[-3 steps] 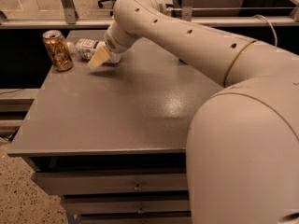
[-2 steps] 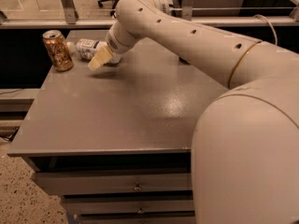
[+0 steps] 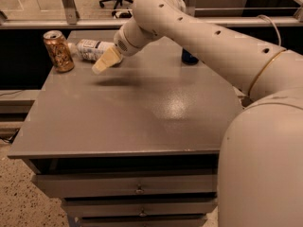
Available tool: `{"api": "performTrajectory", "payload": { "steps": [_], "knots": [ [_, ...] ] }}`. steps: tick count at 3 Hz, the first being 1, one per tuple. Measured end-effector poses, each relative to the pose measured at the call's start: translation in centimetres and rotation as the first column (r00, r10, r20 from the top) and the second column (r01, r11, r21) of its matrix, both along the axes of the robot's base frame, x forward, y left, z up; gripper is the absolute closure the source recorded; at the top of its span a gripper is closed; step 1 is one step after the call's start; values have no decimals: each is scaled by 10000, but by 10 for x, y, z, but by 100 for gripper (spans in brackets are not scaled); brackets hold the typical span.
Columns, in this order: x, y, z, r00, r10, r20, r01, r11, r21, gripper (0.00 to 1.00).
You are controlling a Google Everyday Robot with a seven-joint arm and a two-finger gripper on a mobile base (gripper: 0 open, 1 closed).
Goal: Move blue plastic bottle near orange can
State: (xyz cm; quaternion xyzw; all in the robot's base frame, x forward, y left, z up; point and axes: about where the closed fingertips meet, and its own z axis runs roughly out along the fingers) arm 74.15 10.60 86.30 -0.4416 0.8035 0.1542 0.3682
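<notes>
The blue plastic bottle [image 3: 91, 49] lies on its side at the table's far left, its white cap end pointing at the orange can [image 3: 58, 50]. The can stands upright right next to it, a small gap apart. My gripper [image 3: 106, 61] hangs just in front of and to the right of the bottle's label end. It is a little above the table and casts a shadow below. The arm hides the bottle's right end.
A dark blue can [image 3: 189, 56] stands at the back of the grey table [image 3: 142, 122], mostly hidden behind my arm. The table has drawers below its front edge. A rail and an office chair are behind the table.
My gripper has shifted slightly to the right, away from the bottle. The bottle and the orange can have not moved.
</notes>
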Motion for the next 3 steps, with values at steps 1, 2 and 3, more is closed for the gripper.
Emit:
{"api": "performTrajectory", "payload": {
  "steps": [1, 2, 3],
  "knots": [
    [-14, 7, 0, 9971, 704, -273, -695, 9971, 316, 0],
    [-27, 24, -3, 9876, 1484, -513, -1448, 9872, 672, 0],
    [-37, 38, -2, 9757, 2104, -609, -2040, 9742, 964, 0]
  ]
}}
